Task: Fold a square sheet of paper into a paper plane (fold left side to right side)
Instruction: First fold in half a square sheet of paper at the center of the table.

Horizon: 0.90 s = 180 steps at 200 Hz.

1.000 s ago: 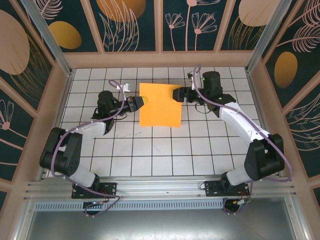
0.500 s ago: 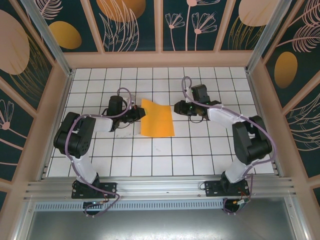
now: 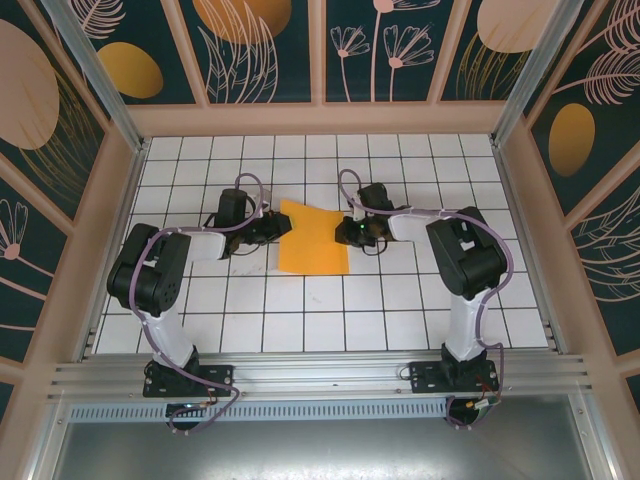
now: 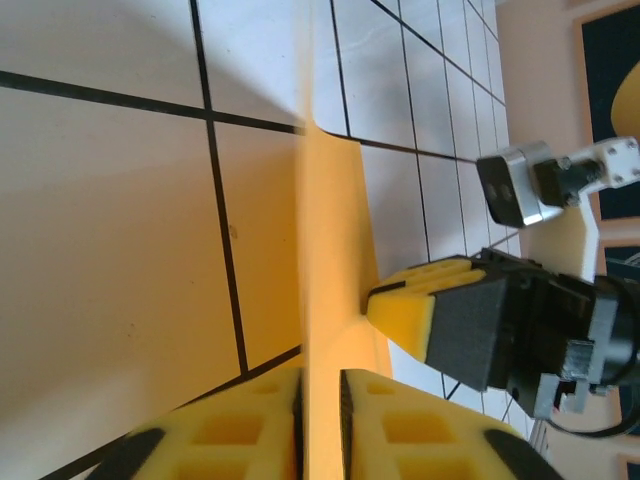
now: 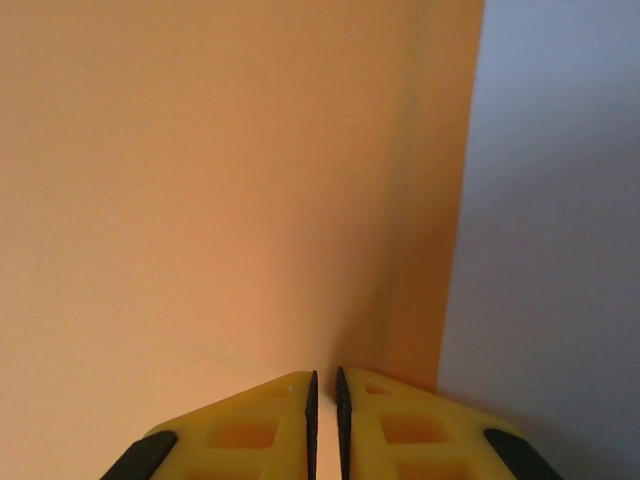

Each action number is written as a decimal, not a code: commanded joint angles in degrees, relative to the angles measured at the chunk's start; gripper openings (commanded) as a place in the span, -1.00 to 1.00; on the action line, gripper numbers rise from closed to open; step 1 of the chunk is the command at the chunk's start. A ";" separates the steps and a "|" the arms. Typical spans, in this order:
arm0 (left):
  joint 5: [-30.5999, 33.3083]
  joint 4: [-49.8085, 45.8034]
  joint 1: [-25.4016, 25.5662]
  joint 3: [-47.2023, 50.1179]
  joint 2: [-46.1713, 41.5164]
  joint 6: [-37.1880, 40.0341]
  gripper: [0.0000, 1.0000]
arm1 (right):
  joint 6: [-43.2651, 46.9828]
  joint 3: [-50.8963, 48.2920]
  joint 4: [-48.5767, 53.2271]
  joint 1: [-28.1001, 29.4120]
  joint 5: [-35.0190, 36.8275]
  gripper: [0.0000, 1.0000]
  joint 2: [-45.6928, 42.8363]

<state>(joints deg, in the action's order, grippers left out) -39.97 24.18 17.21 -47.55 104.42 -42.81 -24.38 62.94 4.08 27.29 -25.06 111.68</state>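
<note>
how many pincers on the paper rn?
2. Left pincer clamps the orange sheet of paper at its left edge; right pincer, jaws closed, tip against its right side.

Robot test cell in a laboratory

A white table (image 3: pixel 300 320) ruled with a black grid is closed in on three sides by panel walls (image 3: pixel 265 50), which are printed with a dark leaf pattern and framed in pale wood. Aluminium posts (image 3: pixel 95 75) are set at the far corners. Two black-and-white arms (image 3: pixel 140 290) are bolted to a metal rail (image 3: pixel 320 375) along the table's near edge.
</note>
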 commanded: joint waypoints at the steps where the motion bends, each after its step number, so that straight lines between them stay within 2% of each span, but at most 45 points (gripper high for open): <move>1: -2.37 0.93 0.45 -1.05 -0.64 -1.83 -0.36 | 0.28 1.22 3.25 0.40 2.17 -0.68 1.30; 23: -4.55 2.41 1.11 -1.61 -0.99 -3.95 -0.15 | 0.65 1.09 4.09 0.54 2.90 -0.68 1.84; 60: -7.09 4.45 3.51 -3.78 0.24 -7.01 -0.01 | 0.70 0.92 2.85 0.54 2.21 -0.66 2.08; 89: -8.16 9.48 4.88 -4.62 2.67 -11.13 0.06 | 0.65 0.78 2.04 0.53 1.69 -0.66 2.27; 123: -7.98 11.01 6.07 -7.02 6.43 -12.69 0.05 | -0.19 -0.26 -2.42 0.36 -1.23 -0.64 0.49; 154: -7.40 12.38 6.31 -7.82 8.47 -14.04 -0.04 | -0.99 -1.29 -5.90 -0.49 -2.36 -0.58 -3.58; 180: -6.68 12.38 6.34 -7.82 9.33 -14.11 -0.15 | -2.28 -3.40 -8.87 -2.07 -3.26 -0.34 -8.59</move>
<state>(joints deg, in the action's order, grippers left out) -46.48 33.93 23.27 -53.82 112.46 -55.83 -25.15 61.12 -0.03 26.85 -26.46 109.58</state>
